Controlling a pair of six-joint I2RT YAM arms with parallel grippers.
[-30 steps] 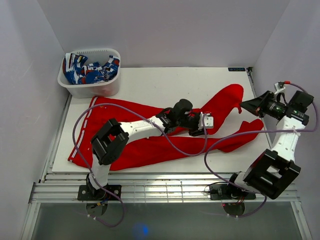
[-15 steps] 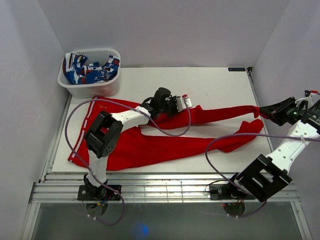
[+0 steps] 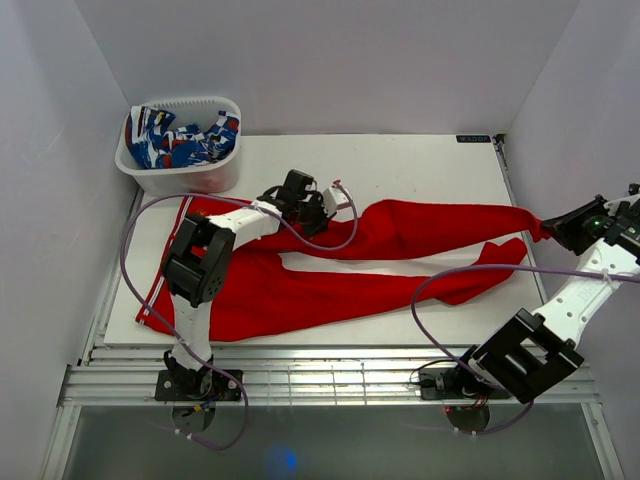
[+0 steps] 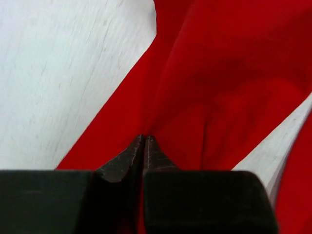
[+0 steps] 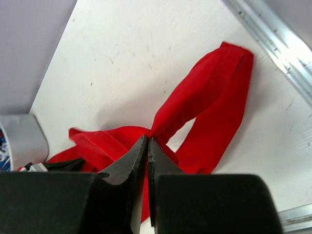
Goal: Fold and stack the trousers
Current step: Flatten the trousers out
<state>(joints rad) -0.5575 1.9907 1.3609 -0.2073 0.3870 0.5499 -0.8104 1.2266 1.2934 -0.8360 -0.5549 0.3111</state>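
The bright red trousers (image 3: 300, 295) lie across the white table (image 3: 420, 160), waistband at the left, both legs running right. My left gripper (image 3: 338, 205) is shut on the fabric of the far leg near the crotch; in the left wrist view the jaws (image 4: 144, 141) pinch red cloth (image 4: 219, 73). My right gripper (image 3: 548, 228) is shut on the far leg's cuff end at the table's right edge; in the right wrist view its jaws (image 5: 147, 141) pinch the red cloth (image 5: 204, 97). The far leg is stretched fairly straight between the two grippers.
A white plastic bin (image 3: 222, 172) with blue-white-red patterned cloth (image 3: 175, 140) stands at the back left corner. Metal rails (image 3: 320, 365) run along the near edge. White walls close in on three sides.
My left gripper has moved left and back with the fabric. My right gripper has moved right to the table's edge. The far leg has been pulled out from a bent heap into a straight line.
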